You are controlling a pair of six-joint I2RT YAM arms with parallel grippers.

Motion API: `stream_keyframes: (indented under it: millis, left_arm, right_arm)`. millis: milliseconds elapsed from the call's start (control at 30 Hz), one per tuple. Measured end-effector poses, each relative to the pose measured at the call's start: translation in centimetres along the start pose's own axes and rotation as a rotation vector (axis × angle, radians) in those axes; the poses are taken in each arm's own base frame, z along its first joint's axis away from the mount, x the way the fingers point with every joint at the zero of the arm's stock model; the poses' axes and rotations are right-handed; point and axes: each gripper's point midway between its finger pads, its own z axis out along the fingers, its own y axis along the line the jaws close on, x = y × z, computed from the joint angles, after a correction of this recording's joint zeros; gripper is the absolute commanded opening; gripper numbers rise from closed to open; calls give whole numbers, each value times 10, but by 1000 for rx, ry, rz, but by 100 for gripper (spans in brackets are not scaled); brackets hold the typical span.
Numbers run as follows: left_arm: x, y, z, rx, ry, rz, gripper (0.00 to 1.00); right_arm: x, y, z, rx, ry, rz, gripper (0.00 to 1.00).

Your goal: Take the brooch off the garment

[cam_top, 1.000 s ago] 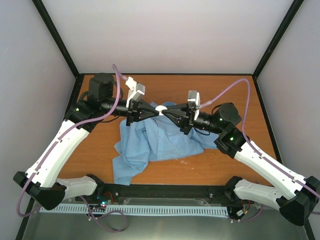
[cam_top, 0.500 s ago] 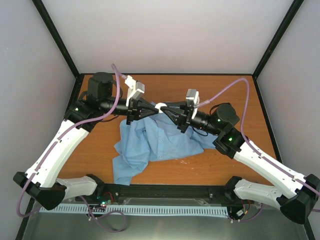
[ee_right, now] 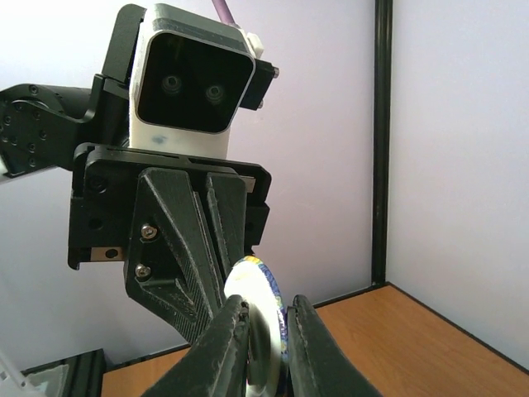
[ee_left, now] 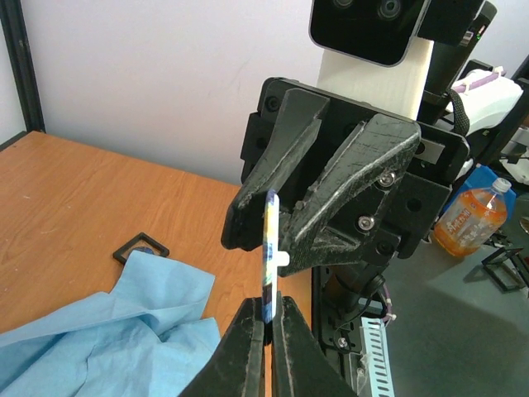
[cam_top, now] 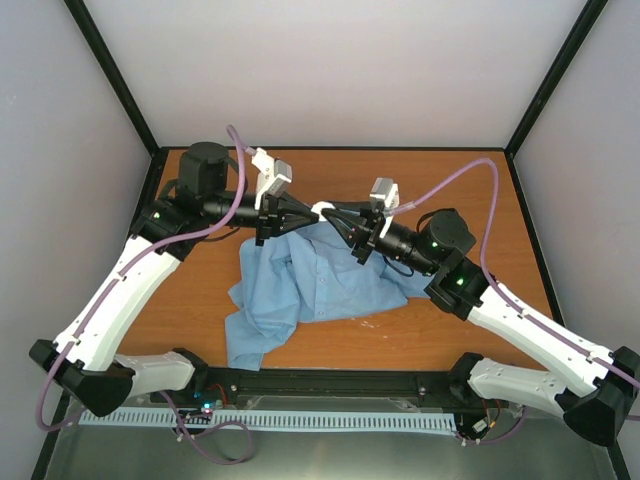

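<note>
- Small round disc brooch, white face with a dark blue rim, is up in the air above the far edge of the crumpled light blue thin-fabric button-up shirt. We see no cloth attached to it in either wrist view.
- Left end effector is clenched on the brooch's lower edge, with the disc edge-on between its fingertips.
- Right end effector faces it from the opposite side and looks clamped on the same brooch. A small white peg sticks out of the disc toward one of its jaws.
- Shirt lies slack on the orange wooden tabletop, below both end effectors, not lifted.
- Our read: pull-off looks essentially done, and we're in a two-arm hold.
- Next move calls for one end effector letting go while the other holds its pinch, then carrying the brooch clear of the shirt and setting it down beside it.
- Risk: the thin disc drops if both let go together.
</note>
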Motion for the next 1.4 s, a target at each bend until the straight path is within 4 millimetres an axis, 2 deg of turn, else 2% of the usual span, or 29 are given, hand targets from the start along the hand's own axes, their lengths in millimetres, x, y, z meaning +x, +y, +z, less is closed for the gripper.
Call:
stream_keyframes:
  millis: [267, 367, 500, 1100, 1400]
  left_arm:
    - [-1, 4, 3, 0, 3, -5, 1]
    - [0, 6, 4, -2, 7, -10, 1]
    - [2, 7, 4, -5, 11, -16, 1]
    - [3, 13, 5, -15, 16, -54, 1]
    - [10, 14, 9, 5, 16, -121, 1]
  right_arm:
    - [1, -7, -1, 61, -8, -42, 13]
    - [3, -10, -1, 78, -6, -55, 19]
    - [3, -14, 0, 106, -13, -71, 23]
    - [6, -24, -1, 174, -24, -134, 27]
    - [10, -27, -4, 196, -16, -144, 26]
